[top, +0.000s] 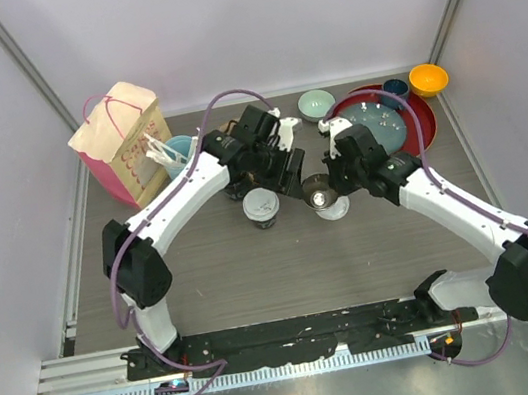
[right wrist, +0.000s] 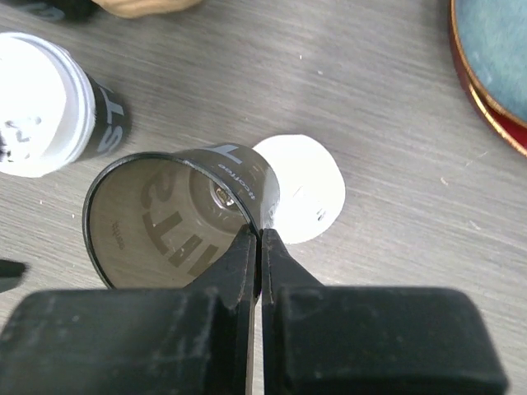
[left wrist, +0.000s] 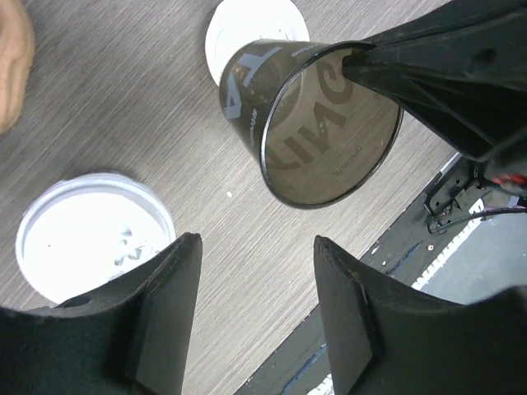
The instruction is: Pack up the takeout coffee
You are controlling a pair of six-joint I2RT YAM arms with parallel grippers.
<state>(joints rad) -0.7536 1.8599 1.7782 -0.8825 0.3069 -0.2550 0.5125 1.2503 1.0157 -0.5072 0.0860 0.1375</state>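
Note:
Two black takeout coffee cups are mid-table, one of them held in the air. One cup (top: 261, 206) (left wrist: 89, 239) (right wrist: 39, 103) is upright with its white lid on. The other cup (top: 318, 189) (left wrist: 317, 123) (right wrist: 177, 218) has no lid and is tilted, with my right gripper (top: 329, 183) (right wrist: 260, 234) shut on its rim. Its loose white lid (top: 338, 208) (left wrist: 251, 29) (right wrist: 303, 188) lies flat on the table under it. My left gripper (top: 286, 176) (left wrist: 257, 247) hangs open and empty between the two cups, just right of the lidded one.
A tan-and-pink paper bag (top: 121, 140) stands open at the back left, with a light-blue cup of white utensils (top: 174, 155) beside it. A red tray (top: 425, 120) holding a teal plate and a dark-blue mug (top: 395, 87) sits at the back right, with a teal bowl and an orange bowl (top: 428, 79) beside it.

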